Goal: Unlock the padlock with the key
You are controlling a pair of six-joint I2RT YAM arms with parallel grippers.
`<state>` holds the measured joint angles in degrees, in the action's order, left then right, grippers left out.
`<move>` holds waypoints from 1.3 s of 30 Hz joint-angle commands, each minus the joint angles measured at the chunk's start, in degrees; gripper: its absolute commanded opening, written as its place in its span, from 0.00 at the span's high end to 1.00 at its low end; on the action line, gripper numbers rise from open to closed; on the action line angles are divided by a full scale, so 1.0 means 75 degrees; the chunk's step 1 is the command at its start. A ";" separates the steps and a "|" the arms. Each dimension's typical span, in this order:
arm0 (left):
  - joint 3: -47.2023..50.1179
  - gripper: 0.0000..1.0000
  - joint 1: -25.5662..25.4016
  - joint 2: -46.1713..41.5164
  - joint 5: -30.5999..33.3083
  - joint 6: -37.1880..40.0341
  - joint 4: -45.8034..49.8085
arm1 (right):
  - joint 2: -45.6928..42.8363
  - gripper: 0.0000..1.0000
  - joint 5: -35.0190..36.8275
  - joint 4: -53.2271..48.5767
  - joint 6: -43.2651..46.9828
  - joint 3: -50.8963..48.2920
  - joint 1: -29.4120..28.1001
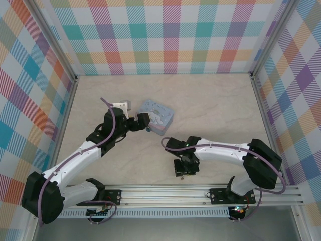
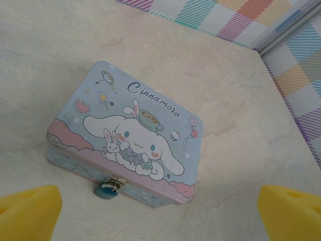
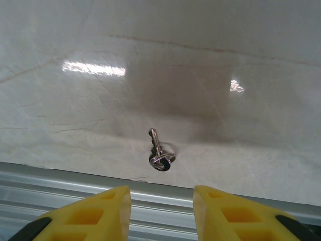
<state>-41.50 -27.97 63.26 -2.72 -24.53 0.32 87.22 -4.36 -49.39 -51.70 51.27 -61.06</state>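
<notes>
Dark-grey metal, small and thin, the key (image 3: 158, 149) lies flat on the pale surface (image 3: 210, 75), just beside the aluminium rail (image 3: 60, 181) at the near edge. In the right wrist view its long axis runs from about 11 o'clock, where the blade tip points, down to about 5 o'clock, where the head and its ring sit nearest the camera. From there the right jaws are at 6 o'clock. Their yellow fingers (image 3: 103, 211) stand partly apart with nothing between them, and the key is lined up with the gap but lies beyond the tips, untouched.

The blade lies nearly along the line of approach, so I judge that a straight push forward and down would put the key between the fingers, which would then close across its narrow width.

The right arm is plainly the nearer one. The padlock (image 2: 106, 190), with its blue body, hangs at the clasp on the front wall of the cartoon-printed tin (image 2: 135, 125). In the top view it lies between 10 and 11 o'clock from the right jaws, well apart from them. The left jaws hover close to it, at the tin's 6 o'clock in the left wrist view, spread wide and holding nothing.
</notes>
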 commanded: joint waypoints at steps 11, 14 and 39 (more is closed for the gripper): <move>0.0101 0.00 0.0084 -0.0412 0.0157 0.0142 0.0131 | 0.0856 0.64 -0.0236 0.0285 -0.0195 0.0055 -0.0127; 0.0088 0.00 0.0084 -0.0410 0.0174 0.0155 0.0126 | 0.0942 0.65 -0.0261 0.0342 -0.0190 0.0034 -0.0121; 0.0013 0.00 0.0096 -0.0407 0.0232 0.0214 0.0199 | 0.0786 0.90 0.0258 0.0032 -0.0032 0.0149 -0.0081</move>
<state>-41.47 -27.92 61.30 -1.87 -24.18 1.43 94.17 -4.01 -48.03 -52.07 51.62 -61.65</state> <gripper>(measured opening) 0.999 0.108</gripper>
